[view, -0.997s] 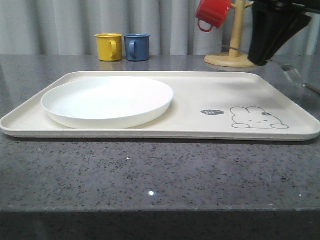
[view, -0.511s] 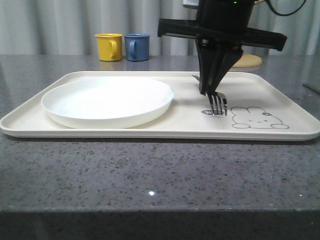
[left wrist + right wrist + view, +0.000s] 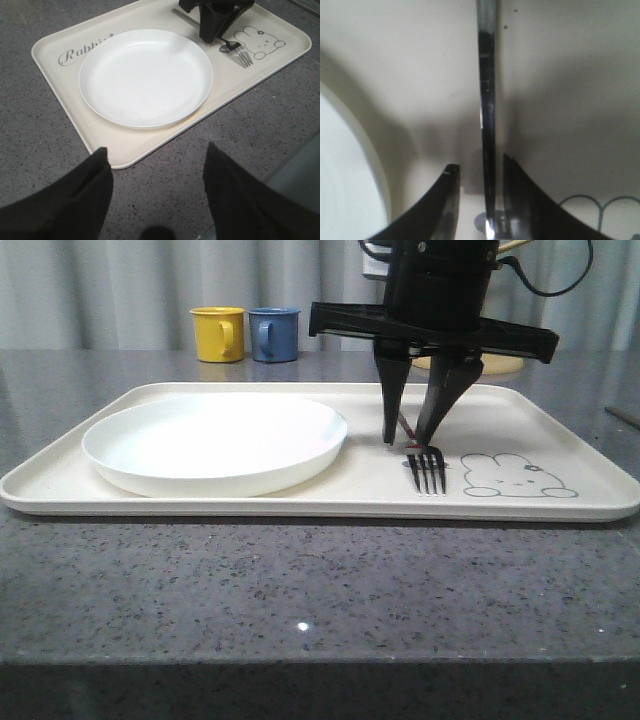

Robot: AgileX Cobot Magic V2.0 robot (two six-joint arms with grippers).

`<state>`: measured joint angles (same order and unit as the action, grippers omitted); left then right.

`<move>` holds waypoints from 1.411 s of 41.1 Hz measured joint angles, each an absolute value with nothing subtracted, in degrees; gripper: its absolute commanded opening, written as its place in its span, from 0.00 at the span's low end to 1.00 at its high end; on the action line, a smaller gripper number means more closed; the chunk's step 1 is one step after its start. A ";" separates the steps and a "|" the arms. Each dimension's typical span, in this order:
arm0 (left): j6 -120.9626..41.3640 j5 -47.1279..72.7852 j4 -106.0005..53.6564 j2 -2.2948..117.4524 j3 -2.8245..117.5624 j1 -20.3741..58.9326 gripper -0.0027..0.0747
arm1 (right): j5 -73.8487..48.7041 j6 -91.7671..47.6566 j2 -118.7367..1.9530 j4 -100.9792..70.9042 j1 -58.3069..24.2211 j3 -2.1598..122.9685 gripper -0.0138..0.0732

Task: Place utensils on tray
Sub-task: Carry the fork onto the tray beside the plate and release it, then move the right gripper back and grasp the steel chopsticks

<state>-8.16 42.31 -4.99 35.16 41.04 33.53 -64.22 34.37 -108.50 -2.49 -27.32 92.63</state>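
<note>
A silver fork [image 3: 427,472] lies flat on the cream tray [image 3: 560,430], tines toward the front, next to the rabbit drawing [image 3: 515,478]. My right gripper [image 3: 412,438] stands straight above it, open, with its fingertips either side of the handle. In the right wrist view the fork handle [image 3: 487,100] runs between the spread fingers, closer to one pad [image 3: 514,175], with a gap at the other. My left gripper [image 3: 157,155] is open and empty over the counter, just off the tray's corner [image 3: 107,157]. In the left wrist view the fork [image 3: 243,55] sits beside the right gripper [image 3: 214,39].
A round white plate [image 3: 215,440] takes up the tray's left half. A yellow mug [image 3: 218,333] and a blue mug [image 3: 273,333] stand behind the tray, and a wooden stand's base [image 3: 500,365] shows behind my right arm. A slim dark object [image 3: 622,416] lies at the counter's right edge.
My right arm came in from the upper right carrying the fork, lowered it onto the tray beside the rabbit drawing, and its jaws opened. The fork now lies flat.
</note>
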 measured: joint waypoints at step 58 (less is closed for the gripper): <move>-8.16 42.18 -4.99 35.16 41.04 33.53 0.55 | -66.69 3.36 -95.94 0.31 0.66 76.46 0.51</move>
<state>-8.16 42.18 -4.99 35.16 41.04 33.53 -66.69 3.36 -95.94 0.31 0.66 76.46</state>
